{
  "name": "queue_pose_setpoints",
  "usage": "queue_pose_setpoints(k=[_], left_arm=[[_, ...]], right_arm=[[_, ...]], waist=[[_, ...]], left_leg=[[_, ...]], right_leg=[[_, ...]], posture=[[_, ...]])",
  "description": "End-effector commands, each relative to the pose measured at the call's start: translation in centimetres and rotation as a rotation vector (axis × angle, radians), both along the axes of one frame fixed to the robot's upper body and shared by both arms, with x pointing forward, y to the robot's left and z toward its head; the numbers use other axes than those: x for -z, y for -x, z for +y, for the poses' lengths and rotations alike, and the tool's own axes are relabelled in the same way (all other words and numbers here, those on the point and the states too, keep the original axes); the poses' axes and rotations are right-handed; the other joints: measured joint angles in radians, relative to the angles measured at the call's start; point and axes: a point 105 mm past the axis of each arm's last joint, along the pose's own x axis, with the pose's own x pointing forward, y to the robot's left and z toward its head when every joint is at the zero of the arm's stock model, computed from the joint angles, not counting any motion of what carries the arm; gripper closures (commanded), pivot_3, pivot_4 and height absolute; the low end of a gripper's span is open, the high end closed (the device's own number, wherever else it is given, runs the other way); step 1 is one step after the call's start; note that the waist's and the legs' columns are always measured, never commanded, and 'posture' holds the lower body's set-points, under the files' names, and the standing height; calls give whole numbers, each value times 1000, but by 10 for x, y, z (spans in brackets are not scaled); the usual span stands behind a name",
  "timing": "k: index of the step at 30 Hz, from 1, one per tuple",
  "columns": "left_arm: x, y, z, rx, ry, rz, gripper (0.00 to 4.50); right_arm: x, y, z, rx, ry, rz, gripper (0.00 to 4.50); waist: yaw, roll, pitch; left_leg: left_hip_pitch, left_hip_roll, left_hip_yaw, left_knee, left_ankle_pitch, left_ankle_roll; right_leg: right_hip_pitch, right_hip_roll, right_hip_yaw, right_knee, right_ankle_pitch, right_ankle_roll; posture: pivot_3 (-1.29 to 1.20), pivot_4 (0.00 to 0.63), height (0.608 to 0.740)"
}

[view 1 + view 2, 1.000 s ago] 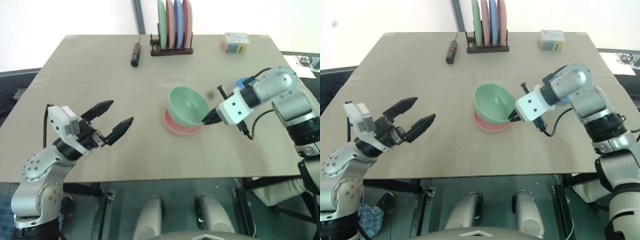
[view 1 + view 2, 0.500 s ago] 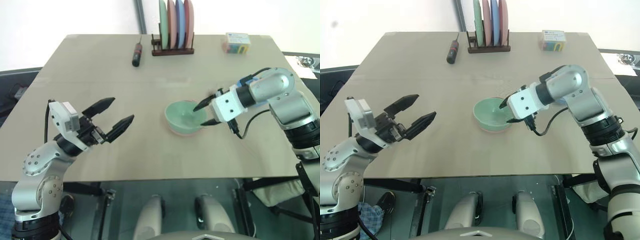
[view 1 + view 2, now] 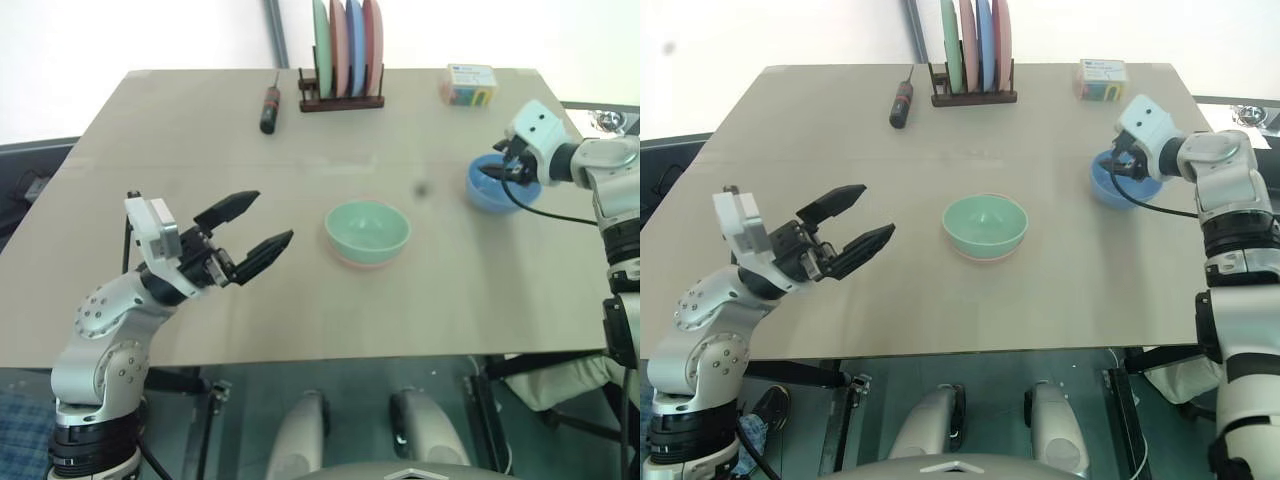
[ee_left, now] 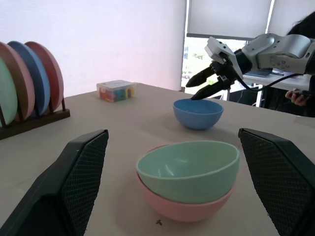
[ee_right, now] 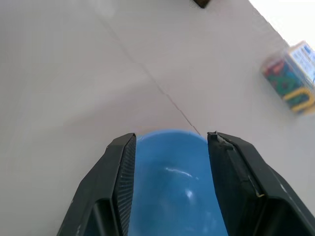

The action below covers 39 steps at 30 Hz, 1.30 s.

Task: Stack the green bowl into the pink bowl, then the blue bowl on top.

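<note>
no readable text; the small box (image 3: 472, 85) label is perhaps printed, too blurred.

This looked like a robotics lab or test room. A plain tan table (image 3: 200, 180) stood against a bare white wall, set with staged props: a rack of coloured plates (image 3: 345, 55) at twelve o'clock, a screwdriver (image 3: 269, 105) at eleven, a small box (image 3: 471, 85) at one. Roller-blind windows (image 4: 226, 19) and a desk showed behind, in the left wrist view.

green bowl (image 3: 367, 228): mint, upright, nested in the pink one, mid-counter
pink bowl (image 4: 187, 208): salmon, under the green
blue bowl (image 3: 498, 186): sky-blue, upright, alone near the counter's right edge
</note>
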Motion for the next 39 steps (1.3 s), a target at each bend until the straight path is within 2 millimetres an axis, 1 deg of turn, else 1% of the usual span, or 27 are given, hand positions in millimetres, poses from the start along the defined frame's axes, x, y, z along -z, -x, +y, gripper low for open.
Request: queue_pose_setpoints(k=[1, 3, 5, 8, 12, 16, 19, 25, 27, 30, 31, 32, 33, 34, 39], left_arm=[[-7, 2, -1, 15, -4, -38, 0], [-6, 2, -1, 18, -5, -37, 0], [-6, 2, -1, 20, -7, -36, 0], [-4, 2, -1, 24, -12, -33, 0], [-4, 2, -1, 25, -11, -32, 0], [-3, 2, -1, 27, -10, -30, 0], [-3, 1, -1, 27, -9, -29, 0], [-3, 0, -1, 27, -10, -29, 0], [-3, 0, 0, 26, -11, -30, 0], [-3, 0, -1, 24, -10, -31, 0], [-3, 0, -1, 23, -9, -31, 0], [-3, 1, 0, 23, -9, -31, 0], [-3, 1, 0, 23, -8, -31, 0], [-3, 1, 0, 22, -8, -31, 0], [-3, 2, 0, 20, -7, -30, 0]], right_arm=[[-37, -1, 0, 49, -201, -56, 2088], [-38, 1, 2, 58, -281, -35, 2088], [-36, 3, 2, 68, -316, -15, 2088], [-25, 6, 0, 97, -319, 14, 2088], [-6, 13, 2, 108, -315, 57, 2088], [19, 19, 1, 128, -261, 96, 2088], [31, 21, 0, 143, -255, 119, 2088], [61, 21, -17, 180, -82, 145, 2088], [67, 21, -19, 177, -46, 151, 2088], [70, 20, -23, 169, -6, 146, 2789], [70, 20, -23, 167, -8, 146, 3197], [70, 19, -23, 165, -9, 146, 3823], [70, 19, -22, 163, -10, 145, 3943], [70, 19, -22, 161, -9, 144, 4412], [69, 18, -21, 146, -1, 135, 4412]], waist=[[2, 0, 0], [4, 0, 0], [5, 0, 0], [6, 0, 0], [5, 0, 0], [5, 0, 0], [3, 0, 0], [3, 0, 0], [4, 0, 0], [3, 0, 0], [3, 0, 0], [3, 0, 0], [3, 0, 0], [2, -1, 0], [3, -2, -2]], left_leg=[[0, 0, 0, 0, 0, 0], [0, 0, 0, 0, 0, 0], [-1, 0, 0, 0, 0, 0], [-1, 0, 0, 0, 0, 0], [-1, 0, 0, 0, 0, 0], [-1, 0, 0, 0, 0, 0], [-1, 0, 0, 0, 0, 0], [0, 0, 0, 0, 0, 0], [0, 0, 0, 0, 0, 0], [0, 0, 0, 0, 0, 0], [0, 0, 0, 0, 0, 0], [0, 0, 0, 0, 0, 0], [0, 0, 0, 0, 0, 0], [0, 0, 0, 0, 0, 0], [0, 0, 0, 0, 0, 0]], right_leg=[[0, 0, 0, 0, 0, 0], [0, 0, 0, 0, 0, 0], [0, 0, 0, -1, 0, 0], [0, 0, 0, -1, 0, 0], [0, 0, 0, -1, 0, 0], [0, 0, 0, 0, 0, 0], [0, 0, 0, 0, 0, 0], [0, 0, 0, -1, 0, 0], [0, 0, 0, -1, 0, 0], [0, 0, 0, -1, 0, 0], [0, 0, 0, -1, 0, 0], [0, 0, 0, -1, 0, 0], [0, 0, 0, -1, 0, 0], [0, 0, 0, -1, 0, 0], [0, 0, 0, 0, 0, 0]], posture=[[0, 150, 740], [0, 150, 740], [0, 150, 740], [0, 150, 740], [0, 150, 740], [0, 150, 740], [0, 150, 740], [0, 150, 740], [0, 150, 740], [0, 150, 740], [0, 150, 740], [0, 150, 740], [0, 150, 740], [0, 150, 740], [0, 150, 740]])
